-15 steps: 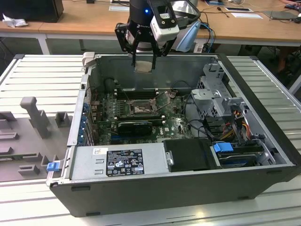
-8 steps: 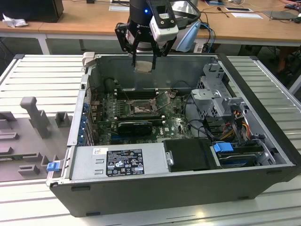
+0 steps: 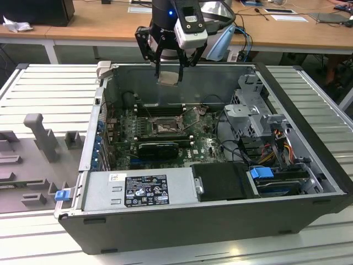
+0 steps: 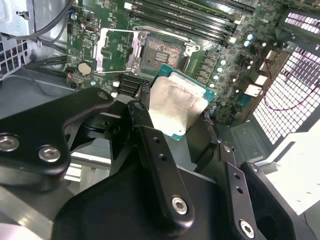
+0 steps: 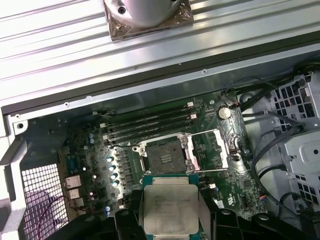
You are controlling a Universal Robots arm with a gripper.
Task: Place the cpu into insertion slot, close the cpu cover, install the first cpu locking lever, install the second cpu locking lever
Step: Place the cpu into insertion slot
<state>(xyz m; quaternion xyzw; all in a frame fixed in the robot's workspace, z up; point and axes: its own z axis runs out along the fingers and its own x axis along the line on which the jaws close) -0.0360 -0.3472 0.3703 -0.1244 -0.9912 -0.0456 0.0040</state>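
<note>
- Step in hand: the first one, getting the cpu (image 3: 167, 78) to the insertion slot (image 3: 165, 126). Nothing is seated yet.
- The pincer (image 3: 168, 70) is clenched on the cpu by two opposite edges, with its pale metal top facing the wrist cameras.
- In the exterior view the pincer hangs at 12 o'clock, over the far wall of the open computer case (image 3: 165, 221), which sits on the slatted desk (image 3: 49, 88).
- The cpu is in the air, well apart from the motherboard (image 3: 205, 148). It touches nothing but the fingers.
- The slot lies near the middle of the case, at 6 o'clock from the pincer in the exterior view. Its contact field looks bare in the first wrist view (image 5: 165, 155).
- The cpu cover (image 5: 212, 147) is swung open and lies flat just beside the slot, so the slot is open from above.
- I cannot tell how the two locking levers lie.
- My judgement of what the placing calls for:
  - carry the chip over the slot, square its edges to the slot frame, and lower it flat;
  - a tilted or offset drop could damage the contacts.
</note>
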